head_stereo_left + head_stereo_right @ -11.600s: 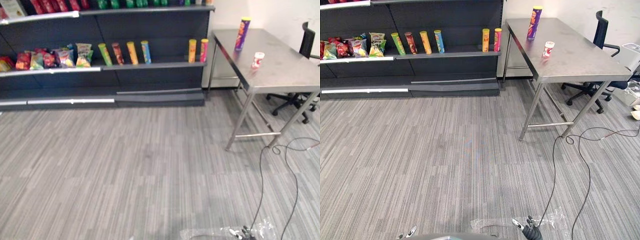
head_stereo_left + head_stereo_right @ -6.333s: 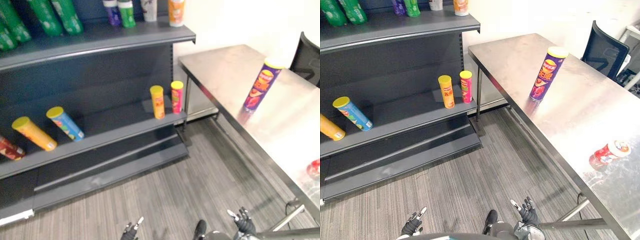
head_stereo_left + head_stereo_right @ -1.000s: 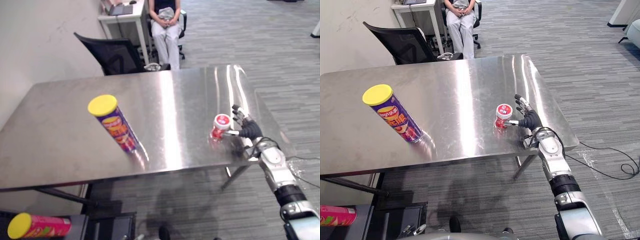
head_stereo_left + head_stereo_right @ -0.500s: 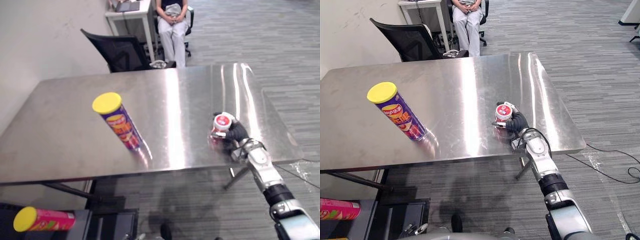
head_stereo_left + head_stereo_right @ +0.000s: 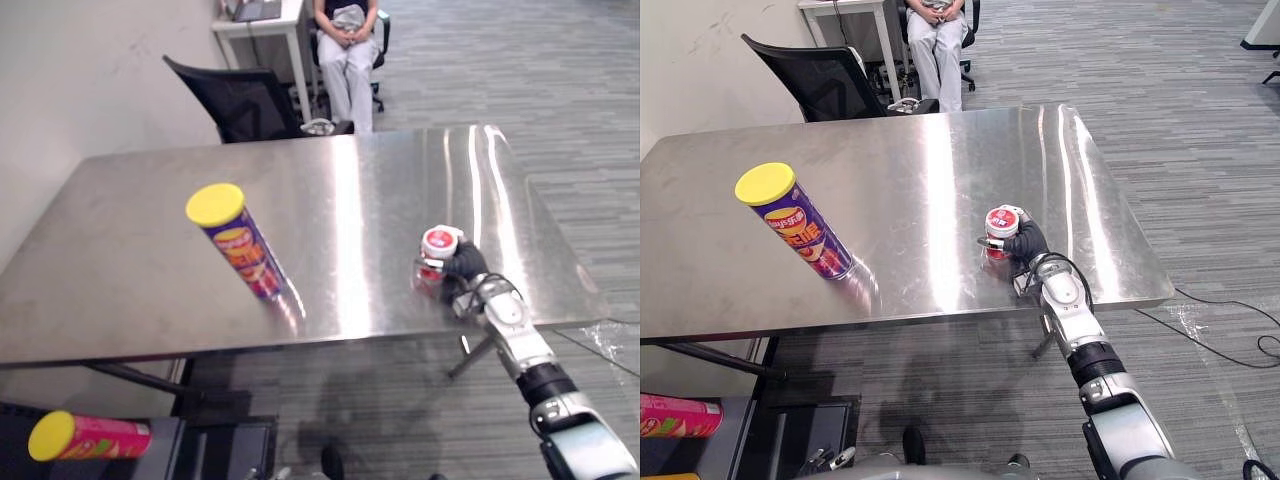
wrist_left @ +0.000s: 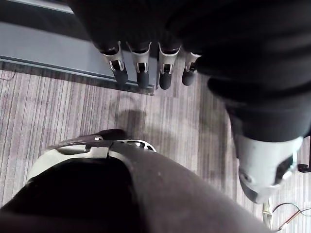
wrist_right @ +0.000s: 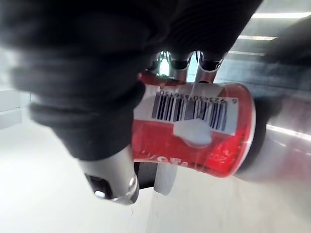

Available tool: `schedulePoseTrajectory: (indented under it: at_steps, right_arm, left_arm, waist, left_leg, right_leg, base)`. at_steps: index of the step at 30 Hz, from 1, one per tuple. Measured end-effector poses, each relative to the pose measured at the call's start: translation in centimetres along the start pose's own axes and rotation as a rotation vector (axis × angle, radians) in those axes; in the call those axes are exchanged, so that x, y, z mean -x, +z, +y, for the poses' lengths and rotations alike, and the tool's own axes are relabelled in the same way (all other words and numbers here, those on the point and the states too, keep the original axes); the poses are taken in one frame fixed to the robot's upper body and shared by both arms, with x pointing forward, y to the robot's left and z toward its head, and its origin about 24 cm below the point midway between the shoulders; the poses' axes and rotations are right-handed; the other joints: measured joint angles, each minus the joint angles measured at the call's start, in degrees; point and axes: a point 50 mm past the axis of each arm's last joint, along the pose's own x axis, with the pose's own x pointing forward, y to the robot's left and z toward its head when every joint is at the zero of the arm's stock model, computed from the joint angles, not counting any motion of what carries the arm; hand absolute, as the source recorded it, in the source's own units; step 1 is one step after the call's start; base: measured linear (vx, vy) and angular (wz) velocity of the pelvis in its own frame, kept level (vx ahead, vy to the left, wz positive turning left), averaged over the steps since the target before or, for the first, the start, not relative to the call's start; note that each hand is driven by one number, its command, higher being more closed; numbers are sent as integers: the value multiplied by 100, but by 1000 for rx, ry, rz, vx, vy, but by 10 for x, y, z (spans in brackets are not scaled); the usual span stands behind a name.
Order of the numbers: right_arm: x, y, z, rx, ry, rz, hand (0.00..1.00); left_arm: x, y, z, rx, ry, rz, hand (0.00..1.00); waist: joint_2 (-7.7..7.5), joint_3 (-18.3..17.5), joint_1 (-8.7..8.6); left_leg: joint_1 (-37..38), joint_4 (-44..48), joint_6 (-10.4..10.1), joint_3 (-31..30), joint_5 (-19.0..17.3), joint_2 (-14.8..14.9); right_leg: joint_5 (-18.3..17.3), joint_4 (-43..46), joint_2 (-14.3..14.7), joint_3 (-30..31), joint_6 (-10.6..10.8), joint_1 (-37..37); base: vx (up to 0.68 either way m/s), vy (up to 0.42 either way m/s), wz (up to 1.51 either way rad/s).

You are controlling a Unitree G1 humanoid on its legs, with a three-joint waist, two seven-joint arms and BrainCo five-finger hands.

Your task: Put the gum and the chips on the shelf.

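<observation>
The gum tub (image 5: 438,249), red with a white lid, stands near the front right of the steel table (image 5: 110,270). My right hand (image 5: 1027,243) is shut on it, reaching in from the front edge. In the right wrist view the fingers (image 7: 187,60) curl round the tub (image 7: 194,128). The chips can (image 5: 237,243), purple with a yellow lid, stands upright on the table's left half, well apart from the hand. My left hand (image 6: 141,68) hangs over the carpet with straight fingers and holds nothing.
A black office chair (image 5: 240,100) stands behind the table. Beyond it a person (image 5: 345,40) sits by a small white desk (image 5: 262,18). A pink chips can (image 5: 88,438) stands on the dark shelf at the lower left.
My right hand's fingers, spread beside the gum tub a second ago, have curled round it. The view has shifted slightly. The chips can has not moved.
</observation>
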Motion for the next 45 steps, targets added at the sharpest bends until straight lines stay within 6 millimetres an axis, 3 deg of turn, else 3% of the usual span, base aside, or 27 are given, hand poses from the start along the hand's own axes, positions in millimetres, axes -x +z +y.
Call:
schedulePoseTrajectory:
  at_steps: [6, 11, 14, 19, 29, 37, 41, 45]
  right_arm:
    - [0, 13, -1, 17, -33, -62, 100]
    - [15, 41, -12, 3, -87, -205, 100]
    - [25, 48, -15, 0, -105, -243, 100]
    - [43, 46, -21, 19, -114, -241, 100]
    - [82, 28, -53, 14, -266, -163, 100]
    - [102, 12, -54, -18, -301, -101, 100]
    - [103, 14, -53, -19, -296, -123, 100]
    - [92, 33, -50, -46, -248, -222, 100]
  left_arm:
    - [-1, 2, 0, 0, 13, -6, 0]
    - [-1, 2, 2, 12, 30, -10, 0]
    - [1, 0, 4, 20, 42, -10, 0]
    - [2, -3, 7, 34, 60, -3, 0]
    - [3, -4, 9, 51, 77, 1, 0]
    - [4, -8, 9, 72, 81, 22, 0]
    - [3, -9, 8, 155, 71, 25, 0]
    - [1, -4, 4, 237, 53, 5, 0]
  waist:
    - [-4, 80, -5]
    - [-21, 83, -15]
    - [-52, 77, -48]
    - [-96, 54, -137]
    - [-117, -173, -262]
    - [-87, -197, -327]
    - [-69, -161, -307]
    - [-22, 53, -278]
  left_leg:
    - [4, 16, -2, 23, -2, 1]
    - [19, 30, -5, 42, -4, 2]
    - [49, 15, -12, 76, -10, 10]
    - [92, 0, -25, 156, -22, 24]
    - [118, 23, -23, 158, -21, 21]
    - [228, 37, 5, 38, -1, 12]
    - [166, 43, 12, -85, 64, 12]
    - [-173, 452, 36, -332, 89, 132]
  right_leg:
    - [1, 0, 0, 34, 1, -7]
    - [3, 1, 0, 71, 2, -7]
    - [3, 15, -1, 115, 2, -5]
    - [8, 36, -2, 209, 11, -22]
    - [9, 67, -12, 229, 12, -14]
    - [-104, 356, -87, 175, -23, 29]
    - [-278, 729, -178, 95, -56, -111]
    - [-313, 832, -169, -102, -106, -130]
  base:
    - [0, 0, 0]
    - [0, 0, -2]
    - [-10, 3, -9]
    - [-21, 8, -8]
    - [-1, 1, 0]
    - [-12, 5, 4]
    - [-45, 0, 19]
    - [-64, -46, 28]
